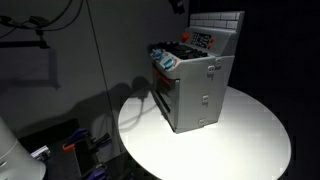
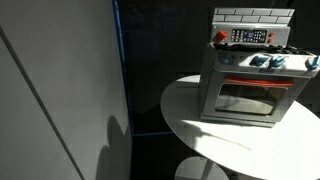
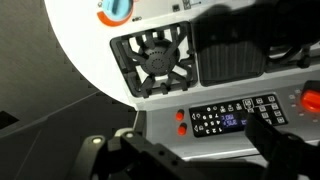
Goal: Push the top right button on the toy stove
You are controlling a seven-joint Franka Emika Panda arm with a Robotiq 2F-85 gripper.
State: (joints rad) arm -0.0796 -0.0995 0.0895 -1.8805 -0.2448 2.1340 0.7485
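The grey toy stove (image 1: 195, 85) stands on a round white table (image 1: 240, 140), with its white brick-pattern back panel at the top; it shows in both exterior views (image 2: 250, 75). In the wrist view I look closely at its top: a dark burner (image 3: 160, 60), two red buttons (image 3: 181, 122), a black control panel with a lit display (image 3: 235, 118) and an orange button (image 3: 313, 100) at the right edge. My gripper (image 3: 205, 158) hovers well above the stove. Its two dark fingers are apart, with nothing between them. The gripper is hard to make out in the exterior views.
A blue and orange knob (image 3: 117, 8) sits at the stove's front edge. The white table top (image 3: 80, 40) shows beyond the stove. A large grey panel (image 2: 60, 90) stands beside the table. Cables hang in the air and clutter (image 1: 80, 145) lies low down on a dark surface.
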